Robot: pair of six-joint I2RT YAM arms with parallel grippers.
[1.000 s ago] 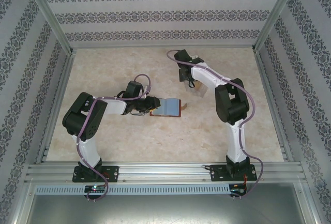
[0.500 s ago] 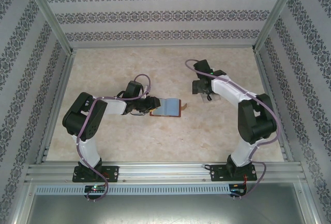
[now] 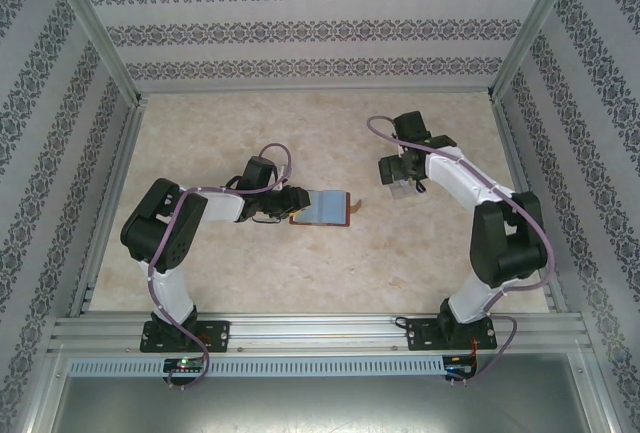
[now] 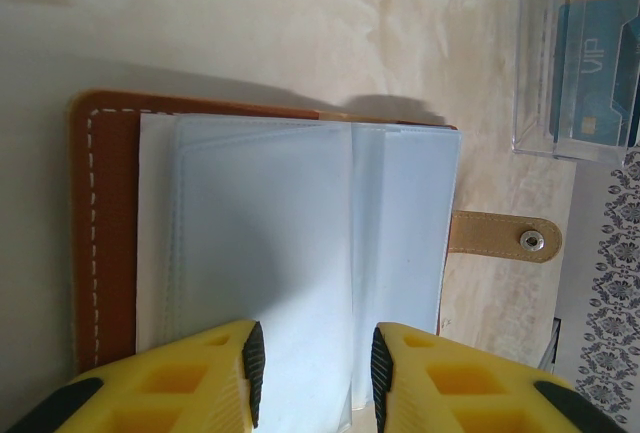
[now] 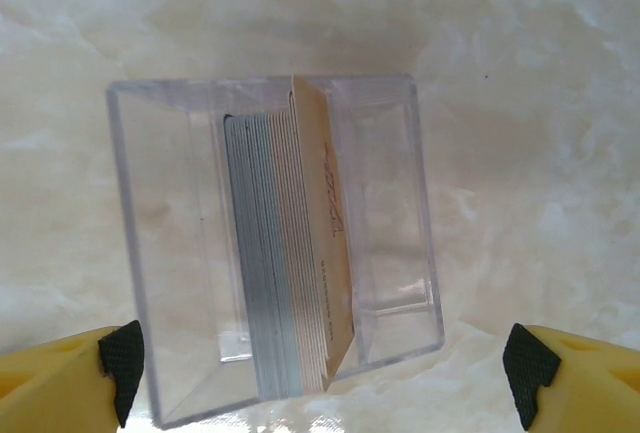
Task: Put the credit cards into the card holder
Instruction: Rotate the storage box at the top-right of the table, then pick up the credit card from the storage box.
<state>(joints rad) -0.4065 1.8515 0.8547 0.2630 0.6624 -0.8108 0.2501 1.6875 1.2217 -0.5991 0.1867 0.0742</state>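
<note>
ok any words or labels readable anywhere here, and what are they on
"VIP", turned sideways, on the blue-teal card inside the clear case.
Dark print on the tan card fronting the stack: too blurred to read.
No text on the card holder.

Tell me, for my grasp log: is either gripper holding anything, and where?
Right gripper: open over the clear case, holding nothing. Left gripper: at the card holder, near edge; grip unclear.
</note>
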